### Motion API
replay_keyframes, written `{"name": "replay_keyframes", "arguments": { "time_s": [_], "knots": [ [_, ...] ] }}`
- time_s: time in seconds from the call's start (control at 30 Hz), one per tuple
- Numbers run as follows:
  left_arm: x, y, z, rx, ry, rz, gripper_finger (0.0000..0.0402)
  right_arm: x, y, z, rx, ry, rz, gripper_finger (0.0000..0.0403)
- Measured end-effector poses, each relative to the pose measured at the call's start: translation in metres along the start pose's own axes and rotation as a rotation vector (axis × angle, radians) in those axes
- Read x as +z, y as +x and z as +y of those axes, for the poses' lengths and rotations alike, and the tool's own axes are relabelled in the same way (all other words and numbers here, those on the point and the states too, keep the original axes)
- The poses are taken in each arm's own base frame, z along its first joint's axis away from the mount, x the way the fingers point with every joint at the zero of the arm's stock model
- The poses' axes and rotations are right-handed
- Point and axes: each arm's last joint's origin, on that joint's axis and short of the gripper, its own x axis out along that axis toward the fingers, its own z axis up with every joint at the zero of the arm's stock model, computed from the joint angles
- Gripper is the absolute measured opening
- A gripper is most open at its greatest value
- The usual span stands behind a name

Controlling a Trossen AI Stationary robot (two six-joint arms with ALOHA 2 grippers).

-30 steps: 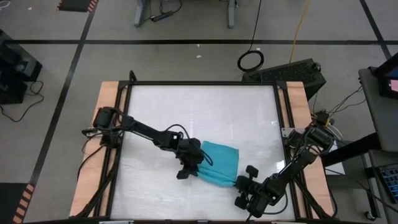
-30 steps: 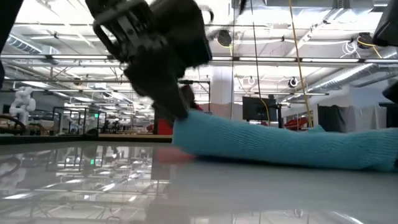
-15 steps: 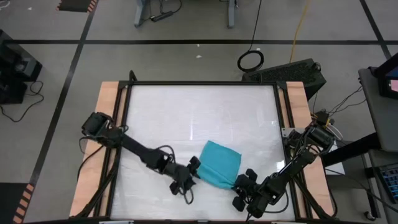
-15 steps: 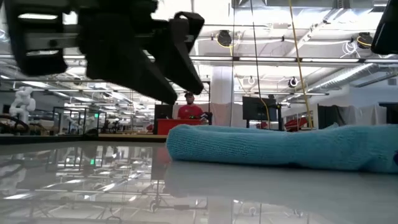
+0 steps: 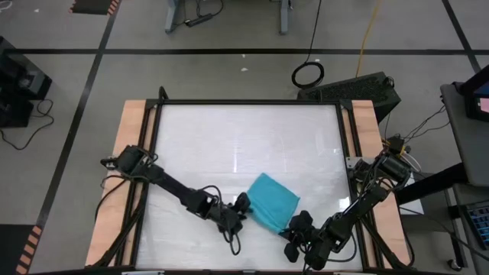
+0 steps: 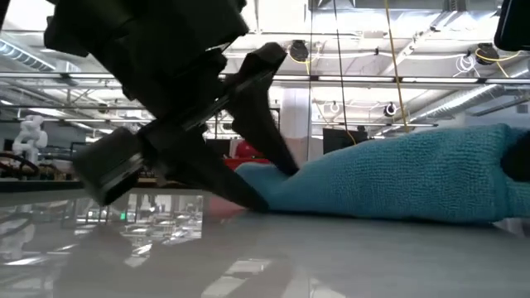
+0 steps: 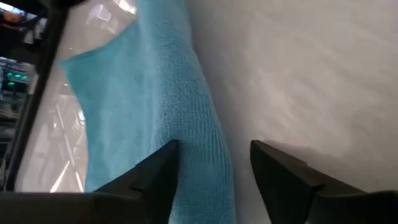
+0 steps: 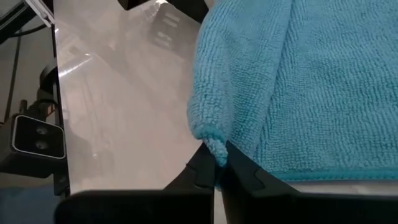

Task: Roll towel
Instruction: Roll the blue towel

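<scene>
The turquoise towel point(image 5: 272, 200) lies bunched on the white tabletop point(image 5: 229, 137), near its front edge. My left gripper point(image 5: 243, 211) is at the towel's left edge, open. In the left wrist view, one finger stands on each side of the towel's thick folded edge point(image 7: 208, 155). In the low view, one finger point(image 6: 269, 108) slants over the towel's end and the other point(image 6: 232, 189) lies low by the table. My right gripper point(image 5: 293, 226) is at the towel's near right corner, shut on it. My left gripper straddles the towel's left folded edge point(image 7: 211, 174) with open fingers, slanting down from the table's left; whether the fingers touch the cloth I cannot tell. My right gripper pinches a small bunched corner point(image 8: 213, 144) of the towel between its fingertips. It slants down from the table's near right side. The rest of the towel lies on the table beyond the fingers, with a rolled-over edge point(image 8: 205, 74) beside the held corner.
Wooden rails point(image 5: 131, 153) and a black frame run along the table's left and right sides. Both grippers work close to the near edge. Bare white tabletop stretches toward the far edge. Cables hang by the right arm's base point(image 5: 393, 164).
My left gripper has let go of the towel's left part and swung toward the near edge. It has rolled its wrist, opened wider and come back against the towel's left edge. The towel has turned clockwise, seen from above; its right end stands higher.
</scene>
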Motion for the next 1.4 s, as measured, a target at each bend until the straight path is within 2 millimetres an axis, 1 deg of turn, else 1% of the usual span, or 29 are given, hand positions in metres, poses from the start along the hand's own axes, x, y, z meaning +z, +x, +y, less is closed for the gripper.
{"name": "replay_keyframes", "arguments": {
  "time_s": [0.13, 0.23, 0.37, 0.5, 0.63, 0.77, 0.83, 0.93, 1.03, 1.2, 1.27, 1.33, 1.4],
  "knots": [
    [0.002, -0.001, 0.003, 0.019, -0.009, -0.015, 0.0238, 0.000, 0.000, 0.000, 0.000, -0.001, -0.001, 0.0000],
    [0.001, -0.001, 0.003, 0.031, 0.017, -0.001, 0.0252, 0.000, 0.000, 0.000, 0.000, -0.002, -0.001, 0.0000],
    [-0.003, 0.001, 0.007, 0.053, 0.035, 0.031, 0.0253, 0.000, 0.000, 0.000, 0.001, -0.002, -0.001, 0.0000],
    [-0.016, 0.005, 0.016, 0.054, 0.017, 0.058, 0.0254, 0.000, 0.000, 0.000, 0.002, -0.001, -0.001, 0.0000],
    [-0.026, 0.009, 0.024, -0.026, -0.004, 0.013, 0.0254, 0.000, 0.000, 0.000, 0.002, -0.001, -0.001, 0.0000],
    [-0.032, 0.012, 0.030, -0.082, -0.016, -0.038, 0.0249, 0.000, 0.000, 0.000, 0.005, -0.005, 0.018, 0.0000],
    [-0.036, 0.013, 0.033, -0.125, -0.028, -0.070, 0.0237, -0.001, 0.000, 0.000, 0.007, -0.009, 0.030, 0.0000],
    [-0.043, 0.015, 0.037, -0.206, -0.050, -0.118, 0.0199, -0.001, 0.000, 0.001, 0.010, -0.013, 0.036, 0.0000],
    [-0.048, 0.016, 0.039, -0.252, -0.062, -0.125, 0.0140, -0.001, 0.000, 0.001, 0.013, -0.030, 0.051, 0.0004],
    [-0.049, 0.015, 0.035, -0.322, -0.065, -0.154, 0.0029, -0.001, 0.000, 0.001, 0.015, -0.049, 0.053, 0.0025],
    [-0.048, 0.014, 0.035, -0.369, -0.082, -0.157, 0.0011, -0.001, 0.000, 0.001, 0.016, -0.071, 0.053, 0.0039],
    [-0.049, 0.012, 0.037, -0.447, -0.134, -0.148, 0.0011, 0.000, -0.001, 0.002, 0.019, -0.117, 0.053, 0.0061],
    [-0.053, 0.010, 0.040, -0.555, -0.223, -0.152, 0.0009, 0.003, -0.004, 0.003, 0.029, -0.190, 0.050, 0.0091]
  ]
}}
